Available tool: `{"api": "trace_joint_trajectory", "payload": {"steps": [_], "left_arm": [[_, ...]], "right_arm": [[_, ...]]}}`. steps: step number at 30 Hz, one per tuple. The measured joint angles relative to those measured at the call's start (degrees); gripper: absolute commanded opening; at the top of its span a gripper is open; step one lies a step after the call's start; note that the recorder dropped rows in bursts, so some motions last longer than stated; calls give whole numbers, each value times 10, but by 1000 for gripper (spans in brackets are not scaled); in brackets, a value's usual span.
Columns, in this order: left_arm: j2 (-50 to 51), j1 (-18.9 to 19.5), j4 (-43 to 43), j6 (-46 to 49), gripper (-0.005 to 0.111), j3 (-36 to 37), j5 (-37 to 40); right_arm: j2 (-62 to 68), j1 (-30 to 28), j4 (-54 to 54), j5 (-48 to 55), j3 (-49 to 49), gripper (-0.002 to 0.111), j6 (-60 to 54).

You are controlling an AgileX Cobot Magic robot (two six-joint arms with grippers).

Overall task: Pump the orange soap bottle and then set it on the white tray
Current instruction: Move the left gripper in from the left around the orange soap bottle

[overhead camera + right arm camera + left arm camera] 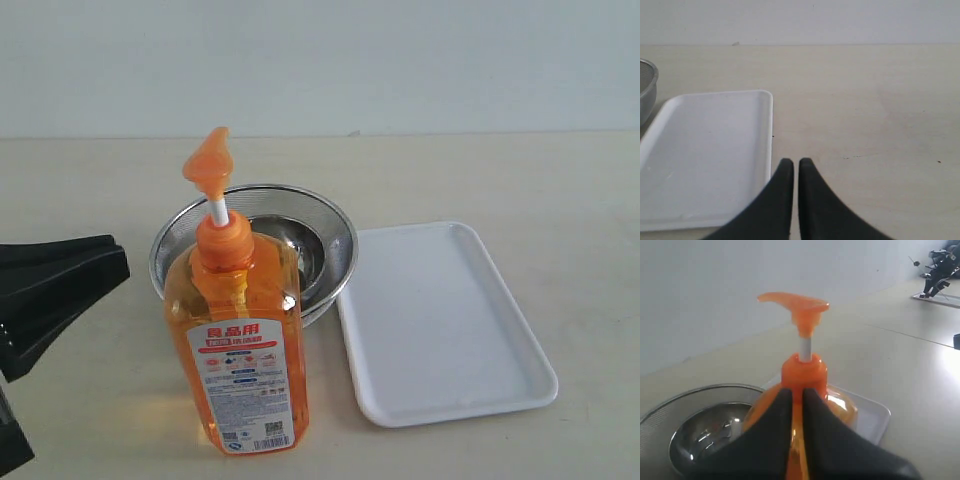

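The orange soap bottle (245, 340) stands upright on the table, its pump head (210, 160) raised on the white stem. The white tray (440, 320) lies empty just to its right. My left gripper (118, 262) comes in from the left edge, a short way from the bottle and not touching it. In the left wrist view this gripper (797, 390) is just starting to open, with nothing in it, and the bottle's collar (805, 371) and pump head (800, 305) rise beyond its tips. My right gripper (796, 161) is shut and empty, by the tray (705, 150)'s edge; the exterior view does not show it.
A round steel mesh bowl (300, 200) sits right behind the bottle, touching the tray's left side. Its rim also shows in the left wrist view (670, 405) and the right wrist view (646, 85). A pale wall stands behind the table.
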Motion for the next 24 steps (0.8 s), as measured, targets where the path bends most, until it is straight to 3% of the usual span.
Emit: {"api": "trace_joint_trajectory", "payload": {"steps": [5,8,16,24], "left_arm": [[33,0,-11,1,61,0,-29],[61,0,-27,3,73,0,-78],[132,0,-92,84,74,0,-143],[197,0,-104,115,74,-13,-212]], "right_arm": [[0,0,0,0,0,1,0],[0,0,0,0,0,1,0],[0,0,0,0,0,1,0],[0,0,0,0,0,1,0]]}}
